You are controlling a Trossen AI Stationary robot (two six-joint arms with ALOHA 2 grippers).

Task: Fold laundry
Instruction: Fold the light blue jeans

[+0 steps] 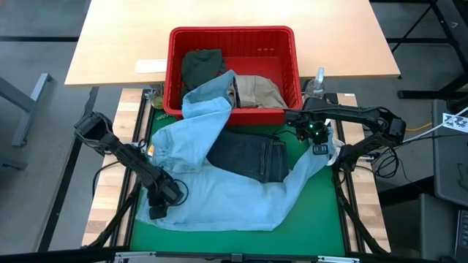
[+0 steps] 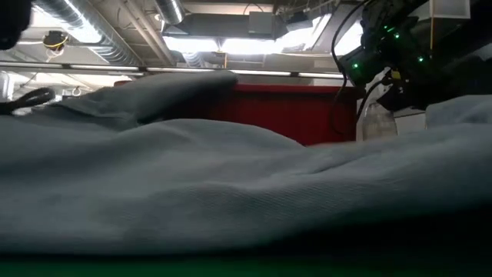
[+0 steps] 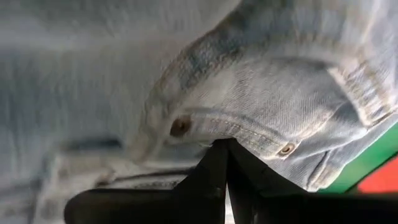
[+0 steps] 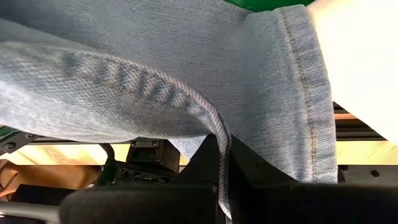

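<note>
Light blue denim jeans [image 1: 219,190] lie spread over the green mat [image 1: 241,241], with one part draped over the red basket's near rim [image 1: 219,109]. Folded dark navy jeans [image 1: 248,157] lie on top of the denim. A dark olive piece [image 1: 201,66] and a beige piece [image 1: 256,91] sit in the basket. My left gripper [image 1: 157,210] is shut on the denim at its near left end. My right gripper [image 1: 322,146] is shut on the denim at the mat's right side. My left gripper pinches the denim's top edge [image 3: 249,140] between a metal button [image 3: 180,126] and a pocket rivet [image 3: 286,149]. Its fingers slant steeply down from the left. The cloth around the hold lies on the mat. My right gripper pinches a stitched, folded edge of a denim leg [image 4: 219,134] close to the leg's hem [image 4: 311,112]. The fingers slant steeply down. The leg end is raised off the mat, and the cloth slopes from it down toward the middle.
The red basket [image 1: 289,44] stands at the mat's far edge against a wooden table [image 1: 344,36]. A clear bottle [image 1: 318,80] stands beside the basket's right corner. Something white [image 4: 360,62] shows beside the right gripper. Bare green mat lies along the near edge.
</note>
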